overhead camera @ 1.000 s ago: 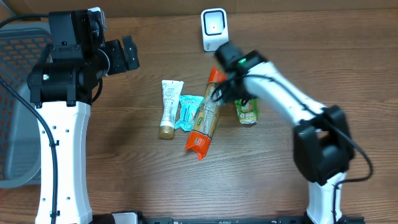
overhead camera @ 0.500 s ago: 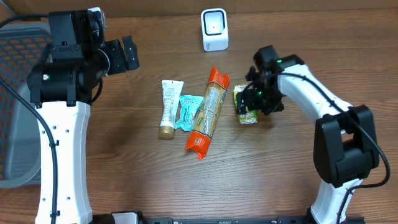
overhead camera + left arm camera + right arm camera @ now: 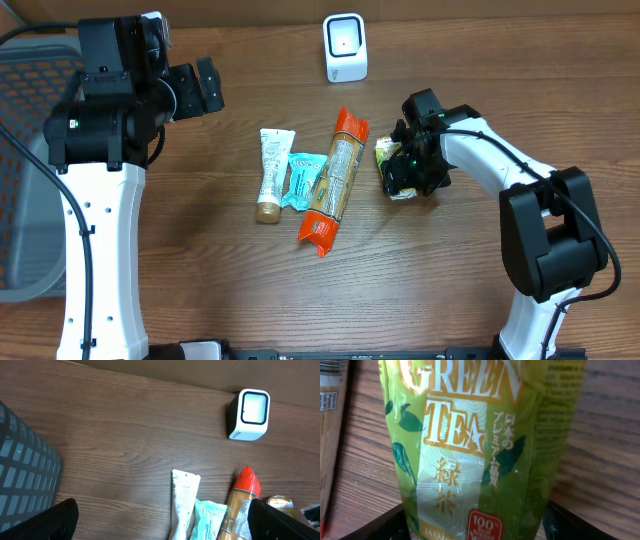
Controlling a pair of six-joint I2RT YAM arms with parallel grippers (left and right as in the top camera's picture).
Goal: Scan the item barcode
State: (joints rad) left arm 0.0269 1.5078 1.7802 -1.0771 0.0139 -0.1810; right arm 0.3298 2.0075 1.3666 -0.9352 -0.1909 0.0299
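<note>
Pouch reads "GREEN TEA", "100%"; right claw wide astride it, left claw wide; bare surface right of it

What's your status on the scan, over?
Left tool open, holding nothing. Right tool astride green tea pouch, grip unconfirmed. Pouch flat on table, not yet at scanner. Orange packet close beside it, not touching.

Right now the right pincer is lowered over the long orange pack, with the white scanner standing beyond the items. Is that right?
Not quite. The right pincer is lowered over the green tea pouch, as the right wrist view shows. The white scanner does stand beyond the items.
</note>
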